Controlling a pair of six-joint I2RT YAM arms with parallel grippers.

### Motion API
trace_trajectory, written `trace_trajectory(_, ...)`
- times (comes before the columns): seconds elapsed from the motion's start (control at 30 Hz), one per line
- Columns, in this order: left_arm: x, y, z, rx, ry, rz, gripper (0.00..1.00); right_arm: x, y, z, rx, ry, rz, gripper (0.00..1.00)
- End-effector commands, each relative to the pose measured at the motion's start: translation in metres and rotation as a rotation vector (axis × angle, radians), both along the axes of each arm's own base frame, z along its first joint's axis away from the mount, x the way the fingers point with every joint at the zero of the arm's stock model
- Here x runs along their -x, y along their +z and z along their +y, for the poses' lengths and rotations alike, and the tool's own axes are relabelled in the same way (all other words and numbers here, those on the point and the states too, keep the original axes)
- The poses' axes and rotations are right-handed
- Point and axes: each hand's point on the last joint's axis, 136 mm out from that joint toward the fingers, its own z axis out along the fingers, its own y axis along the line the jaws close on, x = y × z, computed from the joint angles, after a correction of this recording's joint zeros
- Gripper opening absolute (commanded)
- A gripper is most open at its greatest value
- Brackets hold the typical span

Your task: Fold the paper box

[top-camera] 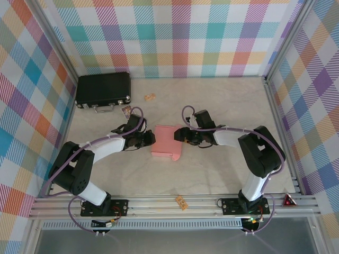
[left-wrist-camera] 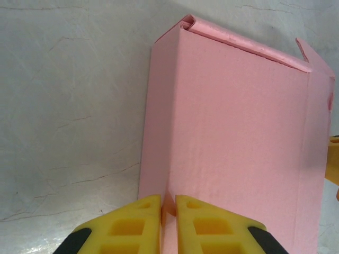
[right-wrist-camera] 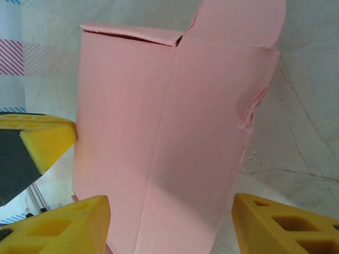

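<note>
left pincer (left-wrist-camera: 168, 205) pinching paper box (top-camera: 167, 140) edge; right pincer (right-wrist-camera: 169, 203) spread; pale marbled table (top-camera: 222, 100), plaid walls (top-camera: 175, 32).

Top external view: fixed high over the near edge of the table (top-camera: 212, 180), facing down across its whole surface from afar. Left and right wrist views: close range, each looking past its own yellow jaws from opposite sides. All three share the paper box (top-camera: 167, 141).

Bright diffuse overhead light; soft shadows; focus mostly sharp.
</note>
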Motion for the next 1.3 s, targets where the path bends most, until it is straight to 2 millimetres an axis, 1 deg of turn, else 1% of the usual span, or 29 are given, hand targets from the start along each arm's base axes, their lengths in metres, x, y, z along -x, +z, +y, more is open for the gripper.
trace_trajectory(0.0,-0.001,0.000,0.004,-0.021,0.005,-0.008,0.14,0.001,-0.006,0.005,-0.035,0.003,0.019,0.62)
trace_trajectory(0.17,0.002,-0.002,0.006,-0.024,0.007,-0.004,0.14,0.001,-0.014,0.003,-0.025,-0.017,0.032,0.62)
trace_trajectory(0.3,0.003,-0.006,0.008,-0.031,0.014,0.002,0.14,0.004,-0.011,0.014,-0.098,0.032,0.038,0.61)
trace_trajectory(0.43,0.004,-0.008,0.009,-0.028,0.023,0.003,0.14,0.006,-0.002,0.024,-0.191,0.067,0.022,0.58)
trace_trajectory(0.67,0.008,-0.017,0.011,-0.030,0.034,0.020,0.13,0.007,0.017,0.032,-0.273,0.098,-0.023,0.53)
trace_trajectory(0.97,0.010,-0.027,0.012,-0.019,0.043,0.037,0.13,0.007,0.030,0.042,-0.297,0.134,-0.050,0.51)
trace_trajectory(1.1,0.011,-0.033,0.011,-0.009,0.047,0.046,0.14,0.007,0.043,0.046,-0.305,0.148,-0.078,0.51)
trace_trajectory(1.27,0.012,-0.039,0.007,0.017,0.048,0.063,0.15,0.009,0.060,0.050,-0.271,0.164,-0.120,0.51)
